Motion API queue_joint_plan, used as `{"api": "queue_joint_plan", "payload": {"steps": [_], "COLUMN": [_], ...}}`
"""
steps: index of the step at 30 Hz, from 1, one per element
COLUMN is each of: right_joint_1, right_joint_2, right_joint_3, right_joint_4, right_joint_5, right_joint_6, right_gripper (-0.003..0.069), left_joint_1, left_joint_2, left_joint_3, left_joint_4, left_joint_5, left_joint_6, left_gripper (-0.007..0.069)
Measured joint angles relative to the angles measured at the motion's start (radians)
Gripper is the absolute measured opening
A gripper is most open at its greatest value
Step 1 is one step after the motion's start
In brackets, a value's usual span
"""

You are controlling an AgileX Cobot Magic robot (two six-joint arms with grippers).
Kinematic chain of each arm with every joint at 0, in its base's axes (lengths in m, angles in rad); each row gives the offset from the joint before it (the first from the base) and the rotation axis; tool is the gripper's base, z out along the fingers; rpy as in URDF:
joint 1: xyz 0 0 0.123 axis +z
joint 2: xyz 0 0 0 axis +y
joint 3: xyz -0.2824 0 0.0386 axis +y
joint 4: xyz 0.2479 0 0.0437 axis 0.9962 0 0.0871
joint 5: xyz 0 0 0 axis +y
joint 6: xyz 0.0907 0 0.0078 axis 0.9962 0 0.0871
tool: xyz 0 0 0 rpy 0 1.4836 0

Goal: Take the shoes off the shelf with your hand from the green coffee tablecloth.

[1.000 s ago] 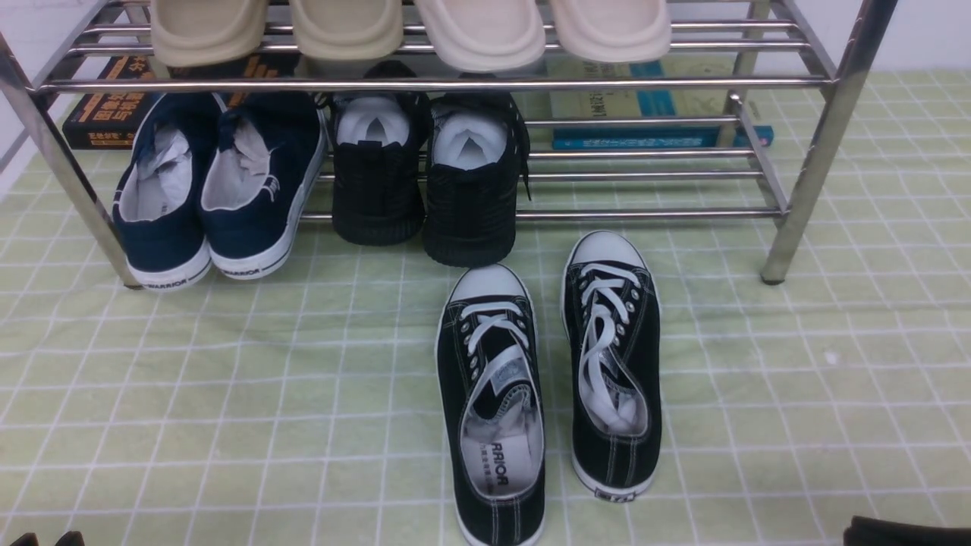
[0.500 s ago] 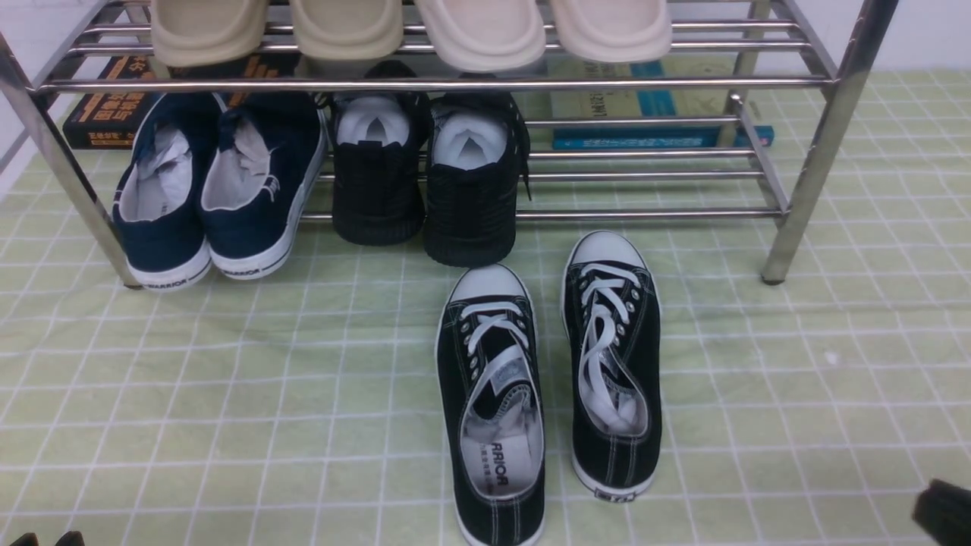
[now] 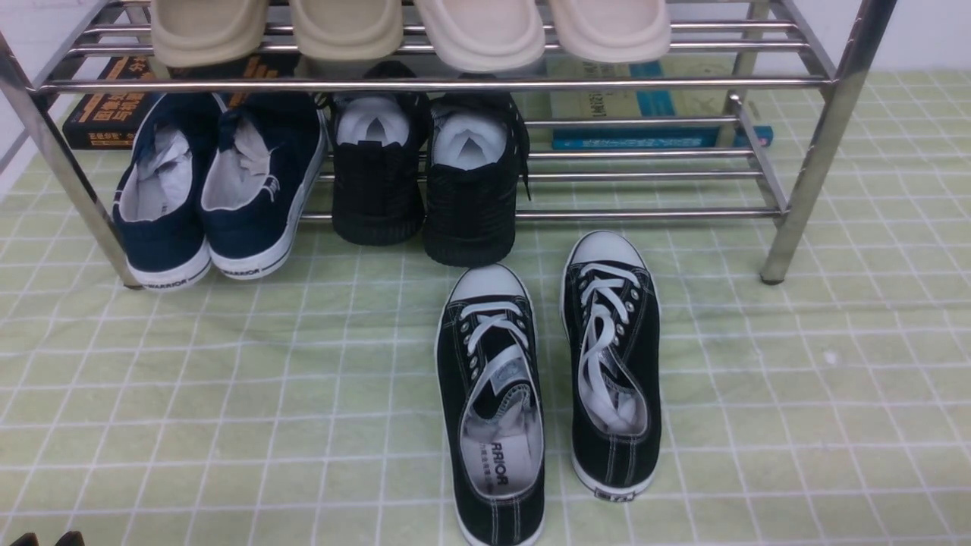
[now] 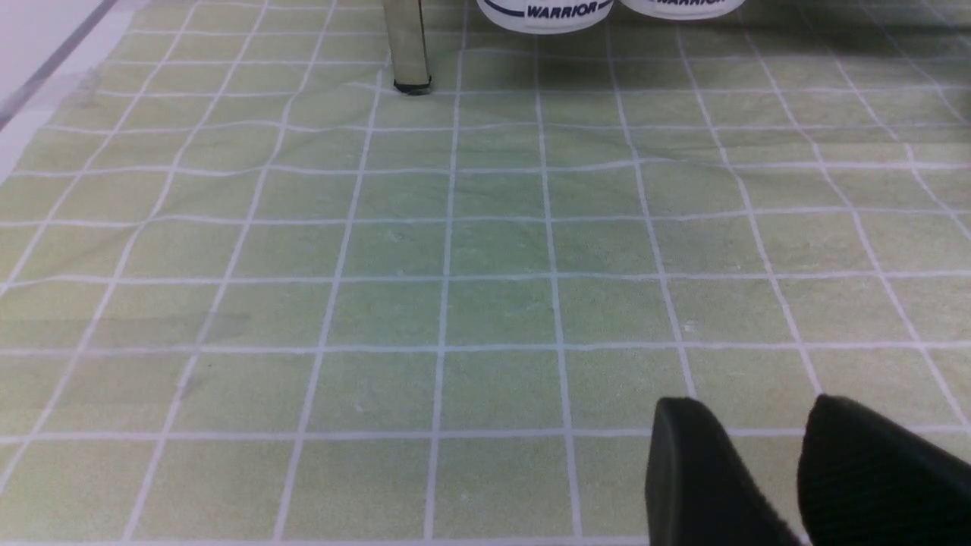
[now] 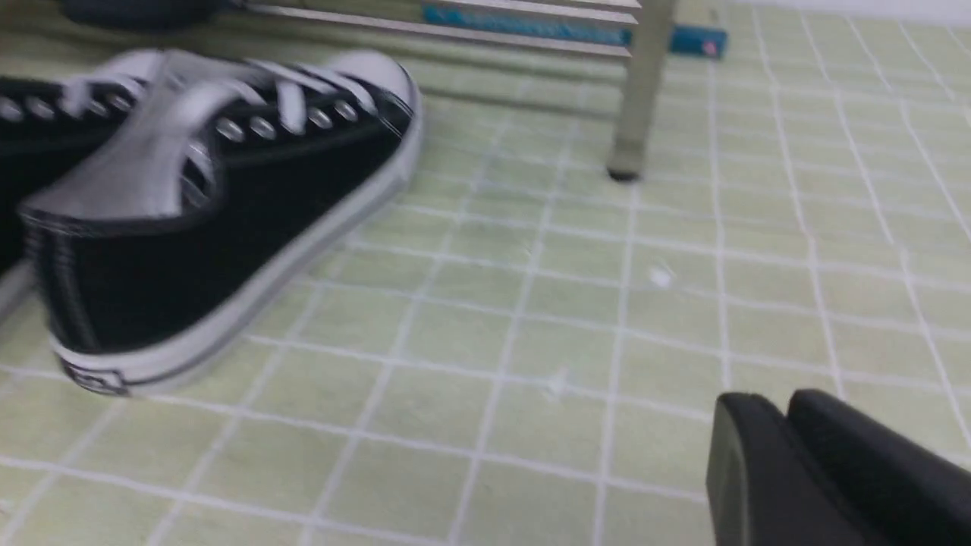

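The shoes, black canvas with white laces and toe caps, stand side by side on the green coffee tablecloth (image 3: 227, 379) in front of the shelf (image 3: 827, 121), toes toward it: one (image 3: 493, 402) nearer, the other (image 3: 614, 356) to its right. The right wrist view shows that right shoe (image 5: 227, 212) lying apart from my right gripper (image 5: 774, 400), whose fingers rest together, holding nothing. My left gripper (image 4: 751, 402) hovers low over bare cloth, open and empty; only its tips (image 3: 47, 539) peek in at the front view's bottom left. My right gripper is outside the front view.
Navy sneakers (image 3: 212, 182) and all-black shoes (image 3: 425, 174) sit on the shelf's lower tier, beige slippers (image 3: 410, 26) on top. Books (image 3: 652, 114) lie behind the shelf. A shelf leg (image 5: 637, 98) stands beyond the right gripper, and another leg (image 4: 408, 45) ahead of the left one.
The black part of my right arm at the front view's bottom right corner has slid out of the picture. The shoes and the left gripper have stayed put.
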Motion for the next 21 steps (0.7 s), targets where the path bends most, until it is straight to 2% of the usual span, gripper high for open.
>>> {"api": "queue_joint_plan", "payload": {"steps": [12,21], "right_joint_1": [-0.135,-0.152], "right_joint_2": [0.0,0.0], "right_joint_3": [-0.011,-0.011], "right_joint_4": [0.002,0.003], "right_joint_5": [0.068,0.069], "right_joint_6": [-0.002,-0.002], "right_gripper": [0.0104,0.0114], "left_joint_1": [0.0,0.0], "left_joint_2": [0.0,0.0], "left_joint_3": [0.0,0.0], "left_joint_4": [0.0,0.0], "left_joint_5": [0.0,0.0], "left_joint_6": [0.0,0.0], "left_gripper": [0.0242,0.0242]}}
